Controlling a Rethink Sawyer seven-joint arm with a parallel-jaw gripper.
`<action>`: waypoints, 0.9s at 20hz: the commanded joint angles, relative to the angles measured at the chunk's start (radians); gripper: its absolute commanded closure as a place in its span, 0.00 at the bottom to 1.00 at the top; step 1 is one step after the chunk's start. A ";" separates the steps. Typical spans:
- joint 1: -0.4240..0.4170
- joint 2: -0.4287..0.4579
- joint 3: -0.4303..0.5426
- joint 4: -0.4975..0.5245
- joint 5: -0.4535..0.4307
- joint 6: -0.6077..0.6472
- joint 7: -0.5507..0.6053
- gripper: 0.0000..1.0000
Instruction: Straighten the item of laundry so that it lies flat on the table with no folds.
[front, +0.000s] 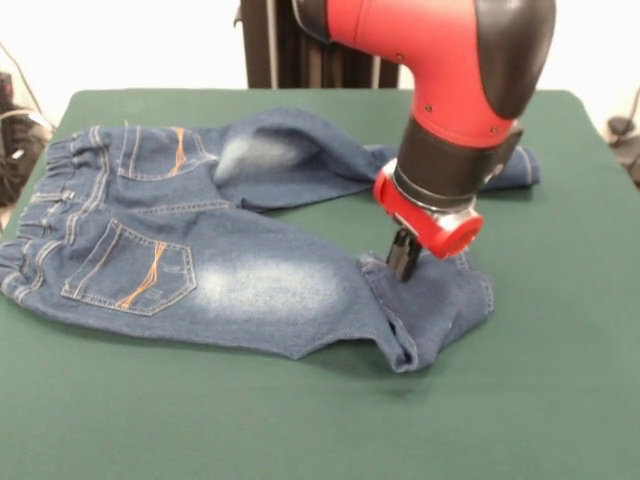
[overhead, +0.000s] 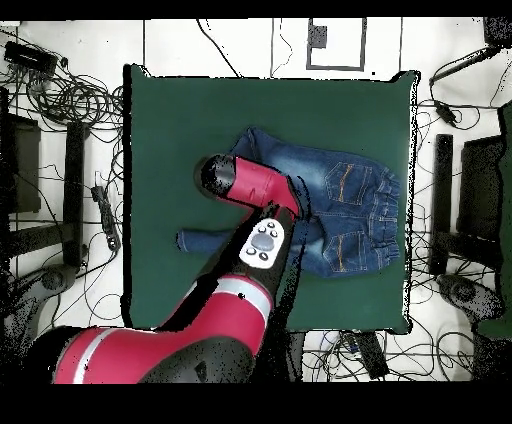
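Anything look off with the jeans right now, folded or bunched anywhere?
Yes. The jeans aren't flat: the nearer leg's lower end is folded back on itself in the front view, making a doubled flap beneath the end effector. The other leg runs behind the arm. Nothing looks damaged.

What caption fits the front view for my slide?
Robot gripper pressing down on the folded-over leg end of small blue jeans on a green table.

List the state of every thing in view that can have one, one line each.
Small blue denim jeans: spread back-side up, near leg's lower end folded back over itself, far leg stretched out behind the arm.
Dark green felt-covered table: carrying the jeans, which cover only part of it.
Red and black gripper: lowered onto the folded cuff of the near leg, fingers close together on the denim; a firm pinch cannot be confirmed.
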 joint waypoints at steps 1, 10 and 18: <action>0.004 0.078 -0.028 -0.294 -0.077 0.370 0.005 1.00; -0.046 0.209 -0.117 -0.714 -0.135 0.867 0.091 1.00; -0.082 0.358 -0.186 -0.891 -0.116 1.009 0.169 1.00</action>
